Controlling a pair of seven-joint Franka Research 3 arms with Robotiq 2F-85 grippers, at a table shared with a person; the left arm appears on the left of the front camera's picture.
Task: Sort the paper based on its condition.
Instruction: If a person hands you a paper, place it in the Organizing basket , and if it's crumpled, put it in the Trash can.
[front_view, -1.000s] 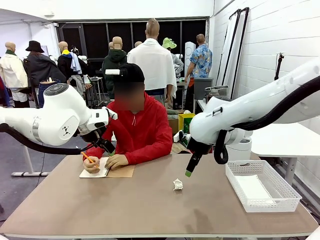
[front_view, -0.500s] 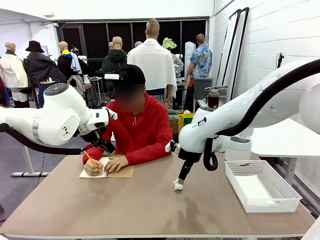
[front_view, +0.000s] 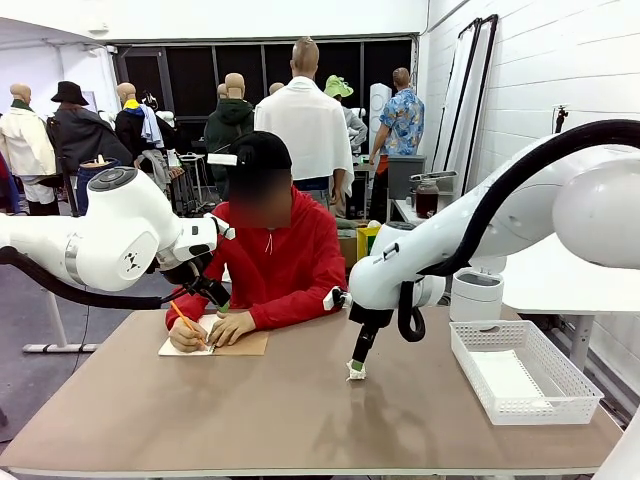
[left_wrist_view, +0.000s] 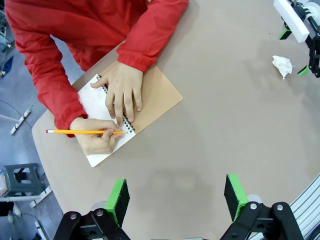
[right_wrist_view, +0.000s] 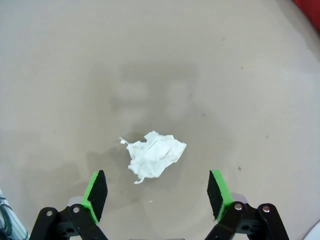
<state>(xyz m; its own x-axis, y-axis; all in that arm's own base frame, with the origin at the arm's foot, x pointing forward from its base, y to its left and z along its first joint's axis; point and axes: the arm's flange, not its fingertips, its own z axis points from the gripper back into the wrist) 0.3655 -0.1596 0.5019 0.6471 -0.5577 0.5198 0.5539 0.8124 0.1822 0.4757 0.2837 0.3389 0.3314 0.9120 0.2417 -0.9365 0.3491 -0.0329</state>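
A crumpled white paper ball (front_view: 356, 373) lies on the tan table (front_view: 280, 410) right of centre. My right gripper (front_view: 356, 364) hangs straight over it, open. In the right wrist view the ball (right_wrist_view: 156, 154) sits just ahead of the gap between the green pads (right_wrist_view: 96, 194) of my right gripper (right_wrist_view: 156, 195), untouched. My left gripper (left_wrist_view: 176, 200) is open and holds nothing, high above the table; from there the ball (left_wrist_view: 282, 65) shows at the upper right. A flat white sheet (front_view: 505, 378) lies in the white mesh basket (front_view: 575, 395).
A person in a red top writes with a yellow pencil (left_wrist_view: 80, 132) in a spiral notebook (left_wrist_view: 155, 97) with a brown cover at the far left side. My left gripper (front_view: 215, 298) hovers beside the person's arm. A white cylindrical bin (front_view: 477, 296) stands behind the basket.
My right gripper has swung left and down from mid-air to just above the crumpled ball. The left arm has stayed put. The person keeps writing.
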